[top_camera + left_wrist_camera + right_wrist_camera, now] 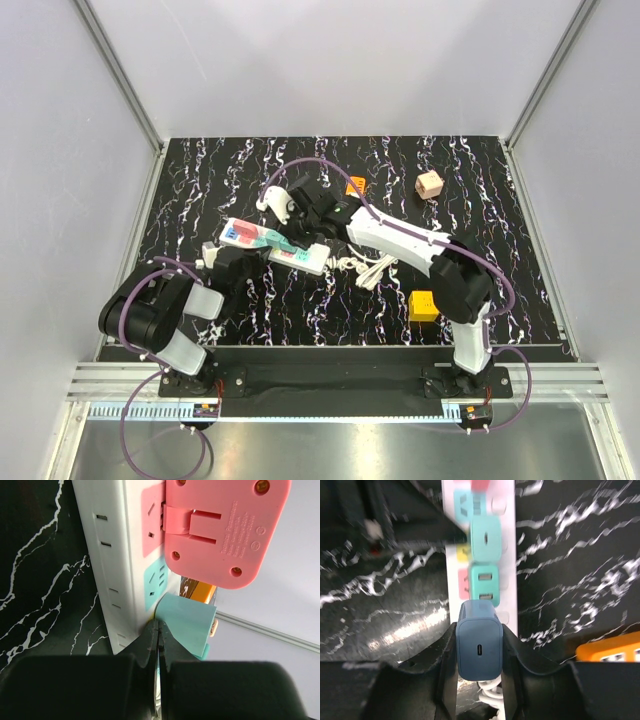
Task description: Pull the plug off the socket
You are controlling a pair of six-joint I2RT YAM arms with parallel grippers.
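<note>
R gripper (pixel 478 630) clamps blue plug (pixel 477 652), lower centre: rigid, light, slick; hold flat sides. L gripper (pixel 157 632) pinched shut beside socket (pixel 120 555).

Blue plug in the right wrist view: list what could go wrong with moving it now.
1. The right tool grips only the plug's smooth sides and might slip.
2. The white cord coils right under that tool and could snag.
</note>
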